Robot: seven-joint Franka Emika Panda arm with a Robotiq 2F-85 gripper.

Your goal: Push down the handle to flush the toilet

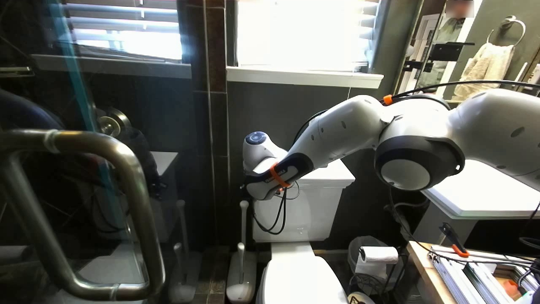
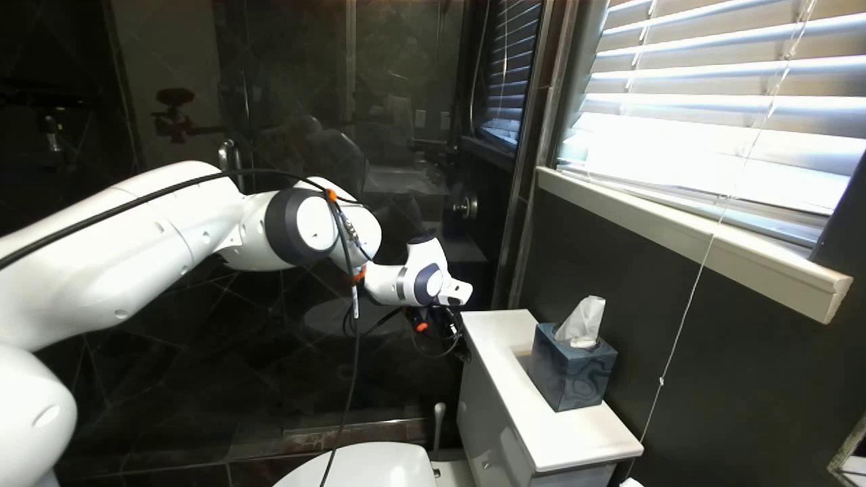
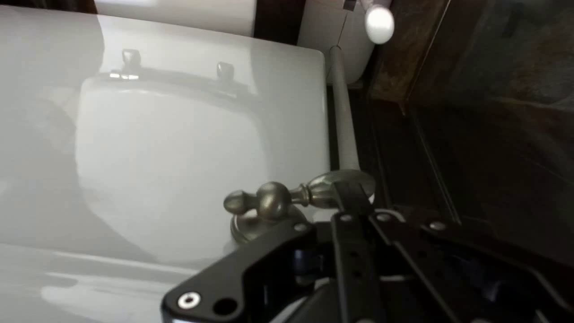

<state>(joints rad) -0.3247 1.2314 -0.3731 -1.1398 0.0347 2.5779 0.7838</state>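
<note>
The handle, dull brownish metal turned into rounded beads and a flared oval end, sits near an edge of the white toilet tank. The hand, clenched, hides part of that end, contact unclear; in both exterior views the handle cannot be made out.

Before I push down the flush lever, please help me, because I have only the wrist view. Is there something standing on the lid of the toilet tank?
Observer: Yes, in an exterior view a blue patterned tissue box stands on the tank lid.
Operator: Thank you. Is something hanging loose, too?
Observer: Yes, black cables hang in a loop below the arm's wrist, in both exterior views.
Operator: And higher up, what is there?
Observer: A pale window sill, higher than the tank lid, in both exterior views.
</note>
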